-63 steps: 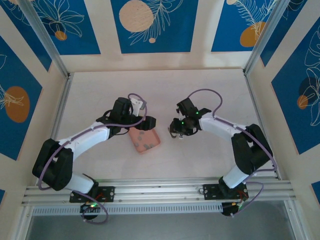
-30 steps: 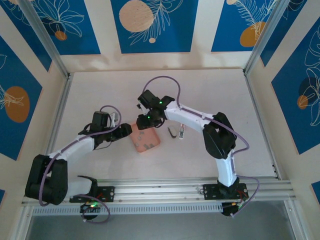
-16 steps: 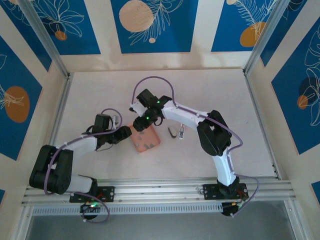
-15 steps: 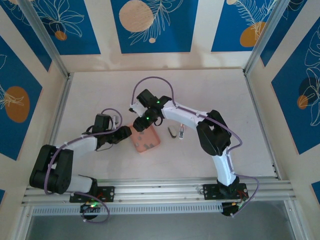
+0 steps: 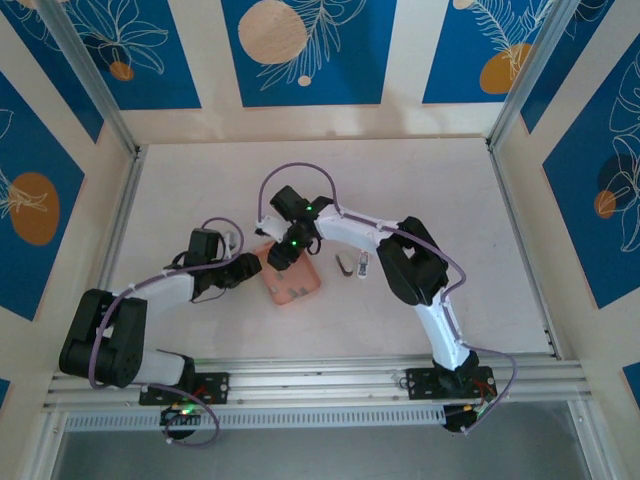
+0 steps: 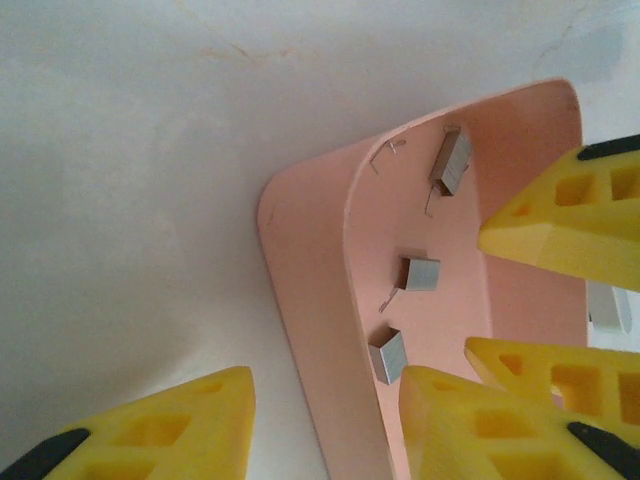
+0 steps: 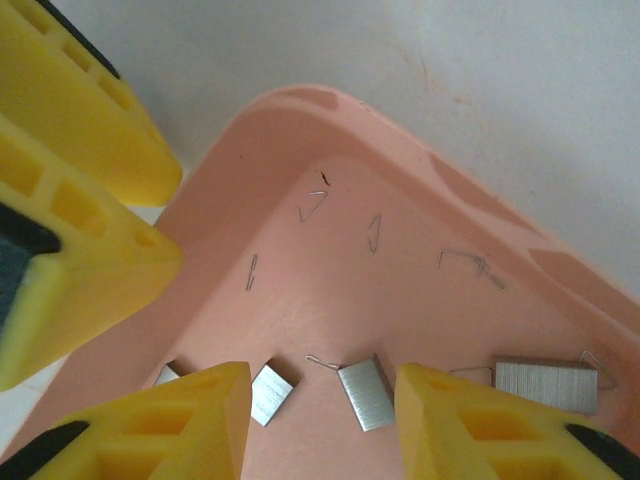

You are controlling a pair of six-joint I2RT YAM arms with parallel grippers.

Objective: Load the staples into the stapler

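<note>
The staples (image 7: pixel 365 393) are several short grey metal bars lying in a shallow pink tray (image 5: pixel 303 292), with a few loose bent wires. My right gripper (image 7: pixel 320 420) hangs open just above the tray floor, two bars between its yellow fingers, touching neither. In the top view it (image 5: pixel 284 256) is over the tray's far left corner. My left gripper (image 6: pixel 325 430) straddles the tray's left wall (image 6: pixel 310 260); a gap remains on the outer side, so it is open. Staples (image 6: pixel 420 273) lie just inside that wall. The stapler (image 5: pixel 348 264) lies on the table right of the tray.
The right gripper's yellow fingers (image 6: pixel 570 215) crowd the tray close beside my left fingers. A small white piece (image 5: pixel 364 266) lies next to the stapler. Aluminium rails (image 5: pixel 320 380) run along the near edge, and patterned walls enclose the pale table (image 5: pixel 430 180).
The right gripper has swung from the stapler to the tray and come down over its far left corner. The left gripper has moved up to the tray's left wall, its jaws narrowing around it.
</note>
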